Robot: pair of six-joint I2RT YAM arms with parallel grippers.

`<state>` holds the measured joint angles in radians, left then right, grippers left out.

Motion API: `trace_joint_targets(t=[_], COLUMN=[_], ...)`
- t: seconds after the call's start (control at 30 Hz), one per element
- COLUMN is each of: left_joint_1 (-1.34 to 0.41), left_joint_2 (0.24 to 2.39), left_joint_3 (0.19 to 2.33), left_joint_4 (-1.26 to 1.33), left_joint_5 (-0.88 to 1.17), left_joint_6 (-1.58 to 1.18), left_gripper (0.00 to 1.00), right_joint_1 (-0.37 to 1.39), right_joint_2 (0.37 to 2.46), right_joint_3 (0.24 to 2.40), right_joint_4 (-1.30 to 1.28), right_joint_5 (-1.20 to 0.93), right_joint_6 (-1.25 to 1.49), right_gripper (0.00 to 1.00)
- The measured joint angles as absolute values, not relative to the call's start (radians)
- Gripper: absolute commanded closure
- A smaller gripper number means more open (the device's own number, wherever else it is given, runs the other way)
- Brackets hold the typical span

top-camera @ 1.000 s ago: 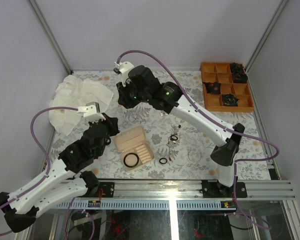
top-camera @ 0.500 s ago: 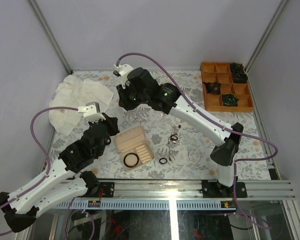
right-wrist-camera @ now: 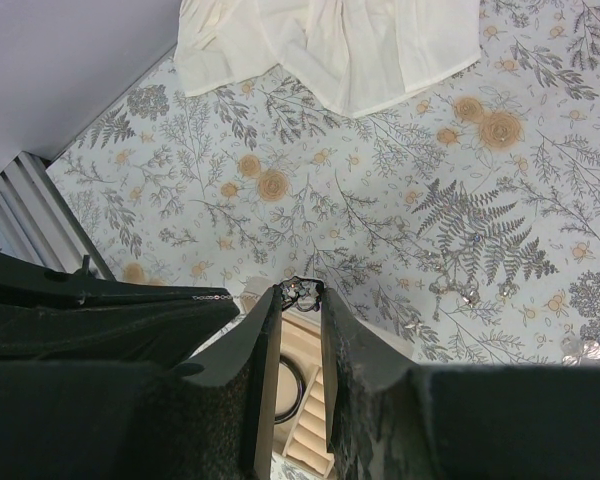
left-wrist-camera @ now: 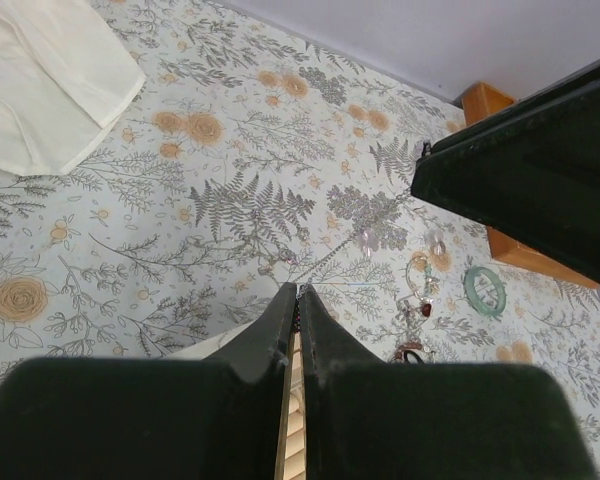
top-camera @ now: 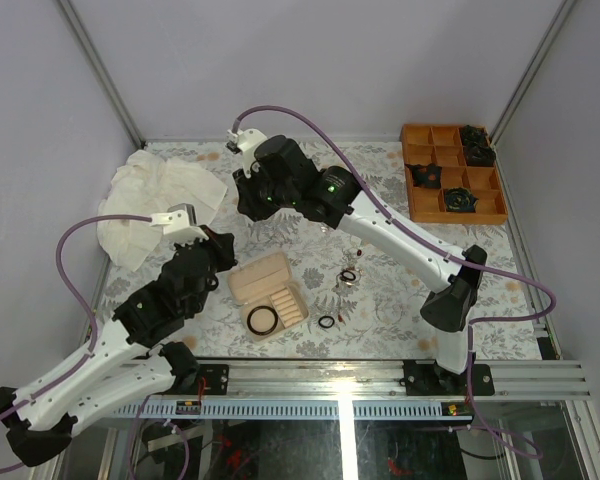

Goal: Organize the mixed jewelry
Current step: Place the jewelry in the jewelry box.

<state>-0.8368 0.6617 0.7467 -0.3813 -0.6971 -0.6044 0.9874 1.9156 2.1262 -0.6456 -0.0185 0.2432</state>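
Two states: right gripper (right-wrist-camera: 300, 297) pinching a tiny dark glinting jewelry piece (right-wrist-camera: 302, 290); left gripper (left-wrist-camera: 298, 296) pressed together. Only my left wrist view shows a pale green bangle (left-wrist-camera: 485, 290).

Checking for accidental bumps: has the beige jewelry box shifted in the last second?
No; the beige jewelry box keeps its spot and angle against the orange tray.

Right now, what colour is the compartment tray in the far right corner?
Orange; the compartment tray shows best in the top view.
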Motion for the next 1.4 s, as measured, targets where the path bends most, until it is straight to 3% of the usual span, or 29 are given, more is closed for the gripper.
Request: trace_joint_targets(t=[1.4], left_joint_1=[-0.837], left_joint_2=[0.635], left_joint_3=[0.786], left_joint_4=[-0.376], left_joint_5=[-0.678], left_joint_6=[-0.590], left_gripper=[0.99], right_joint_1=[0.987], right_joint_2=[1.828], right_joint_3=[2.002], right_joint_4=[-0.630], right_joint_5=[-0.020], right_joint_6=[0.254], right_gripper=[0.83])
